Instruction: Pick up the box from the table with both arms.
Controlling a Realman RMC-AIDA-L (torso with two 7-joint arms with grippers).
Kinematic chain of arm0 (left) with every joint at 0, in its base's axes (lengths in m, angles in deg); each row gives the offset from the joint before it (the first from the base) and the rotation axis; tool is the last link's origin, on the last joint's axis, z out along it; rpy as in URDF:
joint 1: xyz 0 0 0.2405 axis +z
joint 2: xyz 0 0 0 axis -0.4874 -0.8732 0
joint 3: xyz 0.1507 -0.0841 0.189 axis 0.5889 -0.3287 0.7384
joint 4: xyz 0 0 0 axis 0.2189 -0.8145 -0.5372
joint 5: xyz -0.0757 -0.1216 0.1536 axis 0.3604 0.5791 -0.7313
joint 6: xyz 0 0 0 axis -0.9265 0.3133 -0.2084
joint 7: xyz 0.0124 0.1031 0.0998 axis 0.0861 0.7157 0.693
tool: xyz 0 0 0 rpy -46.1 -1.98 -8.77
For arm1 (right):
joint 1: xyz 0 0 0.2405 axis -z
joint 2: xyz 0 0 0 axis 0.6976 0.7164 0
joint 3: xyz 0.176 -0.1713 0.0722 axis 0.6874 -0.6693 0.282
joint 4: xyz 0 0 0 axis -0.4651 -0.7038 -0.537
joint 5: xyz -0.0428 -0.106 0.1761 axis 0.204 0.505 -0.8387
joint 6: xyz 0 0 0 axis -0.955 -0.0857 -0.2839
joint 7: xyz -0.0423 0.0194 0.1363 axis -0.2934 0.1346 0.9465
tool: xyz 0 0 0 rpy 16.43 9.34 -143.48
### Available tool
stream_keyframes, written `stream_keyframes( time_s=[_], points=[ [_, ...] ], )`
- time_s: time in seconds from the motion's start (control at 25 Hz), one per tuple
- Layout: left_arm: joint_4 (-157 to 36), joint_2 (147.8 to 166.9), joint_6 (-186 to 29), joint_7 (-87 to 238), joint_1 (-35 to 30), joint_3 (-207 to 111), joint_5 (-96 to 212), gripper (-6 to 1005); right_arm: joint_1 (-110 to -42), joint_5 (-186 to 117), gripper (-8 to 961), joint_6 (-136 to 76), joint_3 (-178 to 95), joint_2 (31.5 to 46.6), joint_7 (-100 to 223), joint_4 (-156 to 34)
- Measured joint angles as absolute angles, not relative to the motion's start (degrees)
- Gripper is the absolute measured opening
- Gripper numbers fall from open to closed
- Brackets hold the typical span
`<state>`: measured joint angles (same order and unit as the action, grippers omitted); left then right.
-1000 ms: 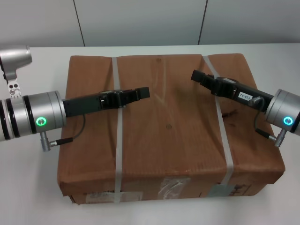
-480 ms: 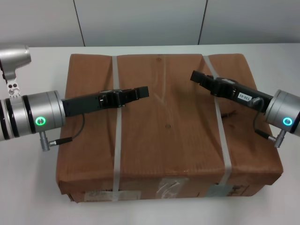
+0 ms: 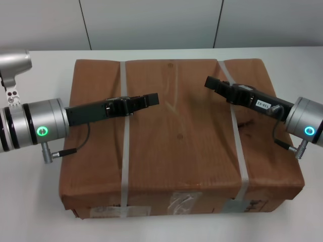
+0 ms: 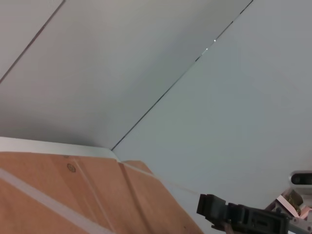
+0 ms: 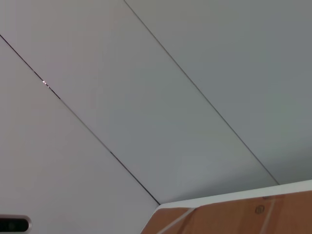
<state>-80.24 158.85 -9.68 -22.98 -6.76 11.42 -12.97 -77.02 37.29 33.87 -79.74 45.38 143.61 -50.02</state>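
While the brown-paper box (image 3: 181,138) sits mid-tabletop (image 3: 30,196), the left end effector (image 3: 149,99) at nine o'clock and right end effector (image 3: 212,82) at two o'clock hover above its top; whether their fingers are parted, I cannot tell. Lifting well probably means equal, level pressure on opposite sides.

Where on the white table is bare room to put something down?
Bare strips of the white table lie left of the large brown paper-wrapped box and behind it, toward the grey wall. Crowded: the box top, beneath the left pincer and the right pincer.
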Motion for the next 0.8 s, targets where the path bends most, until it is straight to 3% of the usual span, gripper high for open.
stream_keyframes(
  time_s=[0.8],
  points=[
    [-80.2, 158.85, -9.7, -22.6, -6.6, 10.9, -12.9, 95, -77.0, 37.3, 39, 33.9, -79.5, 45.38, 143.5, -50.0]
  ],
)
